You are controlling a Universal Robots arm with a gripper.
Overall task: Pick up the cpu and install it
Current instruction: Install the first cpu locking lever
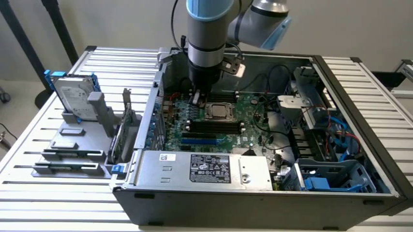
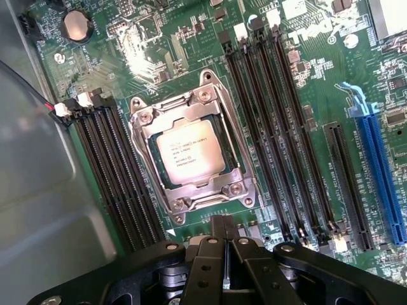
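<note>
The gripper (image 2: 222, 244) has its fingers pressed together with nothing between them, poised just above the green motherboard (image 2: 305, 82), close beside the socket. The cpu (image 2: 189, 154) already lies flat inside the metal-framed socket (image 2: 191, 152), its silvery top facing up.

The exterior view takes in the whole setting: an open computer case (image 1: 258, 193) lying on a slatted white table (image 1: 51, 203), the arm (image 1: 206, 34) reaching down into it from the far side, and the cpu (image 1: 220, 111) as a small pale square in the middle of the board. On that view's left, outside the case, a grey holder (image 1: 71, 159) carries a silver hard drive (image 1: 72, 99) with blue rails standing upright. Nearest the camera, the grey power supply (image 1: 200, 166) bears a black label with white print too small to read, and a small white sticker beside it.

The wrist view gives the close detail: black memory slots (image 2: 280, 133) on both sides of the socket, a long blue expansion slot (image 2: 378, 175), a round coin battery (image 2: 77, 25), and white lettering on the board that appears to read DELL. The cpu's top carries several lines of printed text, not legible
</note>
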